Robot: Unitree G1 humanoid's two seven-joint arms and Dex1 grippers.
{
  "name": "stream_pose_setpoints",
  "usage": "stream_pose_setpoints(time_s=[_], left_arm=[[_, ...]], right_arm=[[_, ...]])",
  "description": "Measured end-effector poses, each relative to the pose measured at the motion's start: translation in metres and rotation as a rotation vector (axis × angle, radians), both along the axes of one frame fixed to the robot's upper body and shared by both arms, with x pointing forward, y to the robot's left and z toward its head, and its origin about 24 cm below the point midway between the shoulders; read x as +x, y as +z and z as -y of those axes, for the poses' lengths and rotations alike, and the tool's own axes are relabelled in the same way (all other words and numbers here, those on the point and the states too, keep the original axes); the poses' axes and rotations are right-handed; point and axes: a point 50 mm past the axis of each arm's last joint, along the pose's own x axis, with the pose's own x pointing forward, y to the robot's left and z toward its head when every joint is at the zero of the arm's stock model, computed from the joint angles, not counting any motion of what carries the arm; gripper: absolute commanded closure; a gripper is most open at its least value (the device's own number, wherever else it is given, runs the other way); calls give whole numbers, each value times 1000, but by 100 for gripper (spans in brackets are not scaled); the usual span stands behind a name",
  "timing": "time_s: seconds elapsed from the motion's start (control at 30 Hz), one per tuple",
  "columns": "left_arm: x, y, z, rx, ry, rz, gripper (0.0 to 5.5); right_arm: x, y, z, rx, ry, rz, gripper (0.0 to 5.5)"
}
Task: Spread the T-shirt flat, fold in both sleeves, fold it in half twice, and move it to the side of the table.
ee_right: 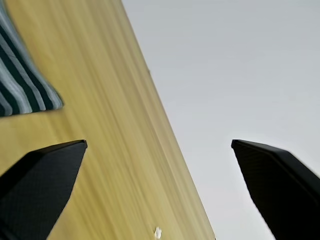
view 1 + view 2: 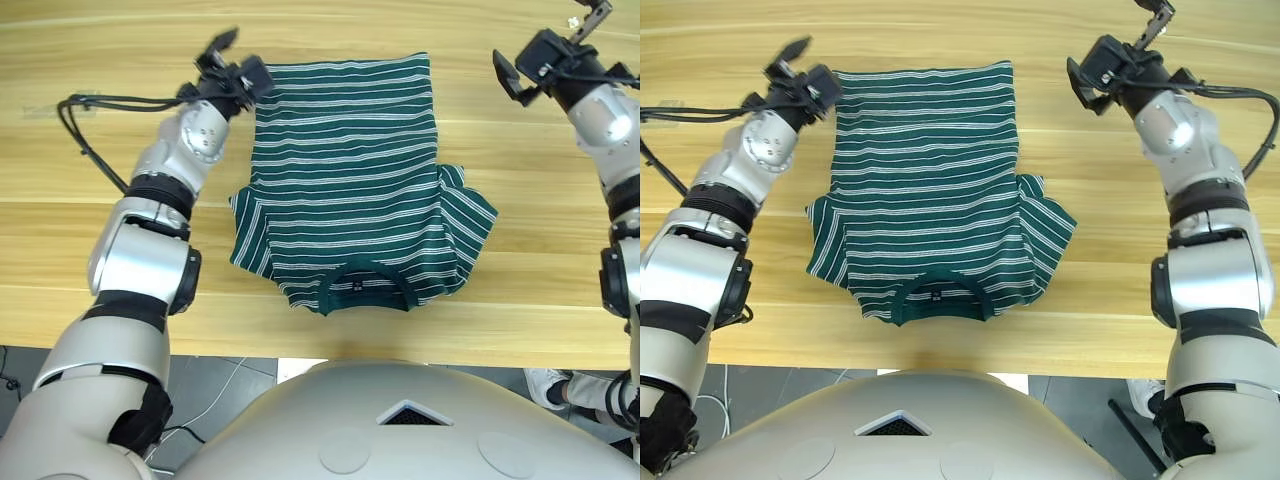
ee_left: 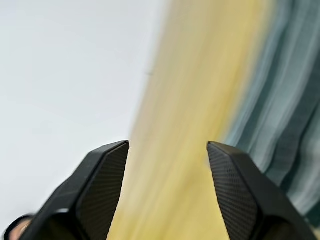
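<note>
- Wooden table (image 2: 100, 250); the T-shirt lies near its middle, in front of the robot.
- T-shirt (image 2: 350, 180), green with pale stripes; it is mostly spread, and its long axis runs straight away from the robot, with the collar (image 2: 365, 290) at the near edge and the hem at the far end.
- Sleeve on the robot's right (image 2: 470, 215) juts out rumpled; the sleeve on the robot's left (image 2: 245, 235) is bunched close to the body; by my reading neither is cleanly folded in, so the sleeve folds come next.
- Left gripper (image 2: 235, 60) hovers just beside the far left hem corner; its jaws are released, with nothing between them; the shirt lies to its inner side, and the left sleeve lies back toward the robot along the shirt's edge.
- Right gripper (image 2: 550, 45) is raised over bare wood, well apart from the far right hem corner; it is spread wide and empty; the left arm is therefore the nearer to the cloth.
- The head views give the whole layout; the left wrist view shows its fingers (image 3: 105, 185) apart over bare wood with the stripes off to one side; the right wrist view shows the hem corner (image 1: 25, 85) lying flat, clear of its fingers (image 1: 40, 170).
</note>
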Motion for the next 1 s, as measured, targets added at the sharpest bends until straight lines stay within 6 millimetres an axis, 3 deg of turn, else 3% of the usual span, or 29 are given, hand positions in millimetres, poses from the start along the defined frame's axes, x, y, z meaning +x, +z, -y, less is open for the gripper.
stream_pose_setpoints(time_s=[0.1,0.23,0.33,0.43,0.5,0.63,0.83,1.0], left_arm=[[-8,36,-8,-142,1,200,262],[-35,60,-4,-233,-47,306,262],[-73,63,-5,-210,-141,249,262],[-115,69,-19,-81,-294,64,262],[-139,60,-29,37,-361,-147,262],[-166,47,-28,67,-450,-365,262],[-179,30,-19,118,-522,-513,262],[-174,9,-9,184,-548,-577,262]], right_arm=[[-25,20,7,30,149,-15,14],[-54,15,-1,-6,300,-125,14],[-72,6,-8,-34,374,-242,14],[-87,-2,-13,-71,425,-372,14],[-96,-11,-17,-90,447,-455,14],[-102,-23,-20,-118,460,-537,14],[-105,-54,-4,-205,394,-685,14],[-100,-54,5,-222,366,-682,14]])
